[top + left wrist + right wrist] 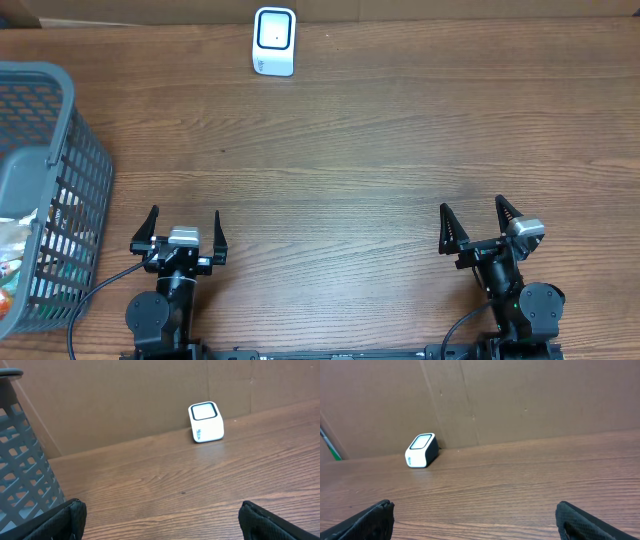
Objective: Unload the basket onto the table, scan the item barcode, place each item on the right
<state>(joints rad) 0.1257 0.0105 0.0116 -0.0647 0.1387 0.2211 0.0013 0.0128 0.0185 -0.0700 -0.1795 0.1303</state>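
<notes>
A wooden table (380,150) is spread out ahead of both arms, and nothing is seen lying on it between them. A grey mesh basket (85,170) is found just to the outer side of the left gripper (185,215), nearer to it than anything else. Both the left gripper and the right gripper (472,205) are seen with fingers spread wide, nothing being held between them. A small white scanner (274,40) is placed well ahead of the left gripper and a little toward the right gripper's side, by the table's far edge, its window facing up and forward. The item to be scanned is judged to be among the packets (15,245) glimpsed inside the basket, outward of the left gripper; no barcode can be made out on any of them. Several risks are foreseen. A finger could be snagged in the mesh if the basket is entered at an angle. Two packets could be pinched at once where they are heaped together. The barcode could be turned away from the window or covered by a finger, so no read would be obtained.
</notes>
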